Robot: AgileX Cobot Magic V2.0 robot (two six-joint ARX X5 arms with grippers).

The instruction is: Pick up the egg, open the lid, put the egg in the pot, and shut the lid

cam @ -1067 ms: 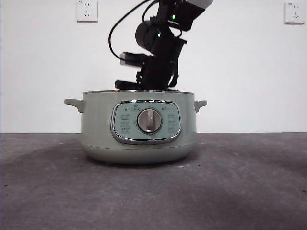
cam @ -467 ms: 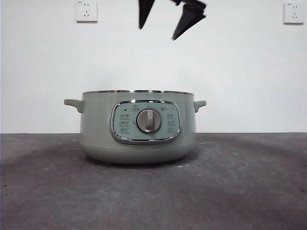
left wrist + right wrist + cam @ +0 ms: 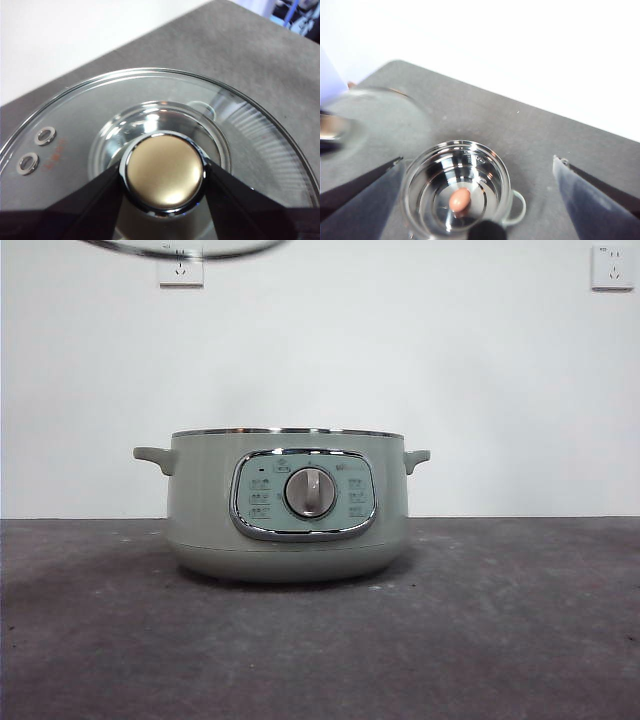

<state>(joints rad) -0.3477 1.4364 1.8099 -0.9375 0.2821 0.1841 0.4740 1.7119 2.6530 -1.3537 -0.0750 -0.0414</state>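
The egg [image 3: 460, 199] now lies on the steel floor of the open pot [image 3: 288, 505]. The right gripper [image 3: 480, 170], seen above the pot half a second ago, has left the front view, jaws spread and empty. The left gripper [image 3: 164, 176] clamps the lid's [image 3: 185, 250] knob at upper left, so closing remains.

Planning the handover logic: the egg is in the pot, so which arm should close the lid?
Left. The left gripper is clamped on the lid knob, held high above the table. The right gripper is open and empty above the pot, where the egg lies.
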